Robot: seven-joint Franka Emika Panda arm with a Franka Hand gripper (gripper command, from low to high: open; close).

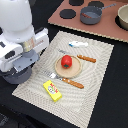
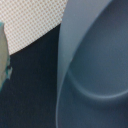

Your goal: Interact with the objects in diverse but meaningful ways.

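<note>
In the exterior view a round red tomato [image 1: 66,61] sits on a small wooden plate [image 1: 70,73] in the middle of a pale woven placemat [image 1: 97,70]. A yellow block with red marks [image 1: 52,90] lies at the mat's near edge. Two brown-handled utensils lie beside the plate, one in front [image 1: 74,83] and one behind [image 1: 85,58]. A dark grey pot [image 1: 91,15] stands on the toy stove board [image 1: 107,29]. The white arm [image 1: 20,42] hangs over the mat's left edge with the gripper in view at its lower end. The wrist view is blurred: a large grey-blue curved shape [image 2: 95,60], the mat [image 2: 35,20] and the dark table.
A small white and blue item [image 1: 78,44] lies at the mat's far edge. A second pot [image 1: 123,19] stands at the board's right end, with black burner discs [image 1: 67,13] on the left. A pale teal thing [image 2: 3,55] shows at the wrist view's edge.
</note>
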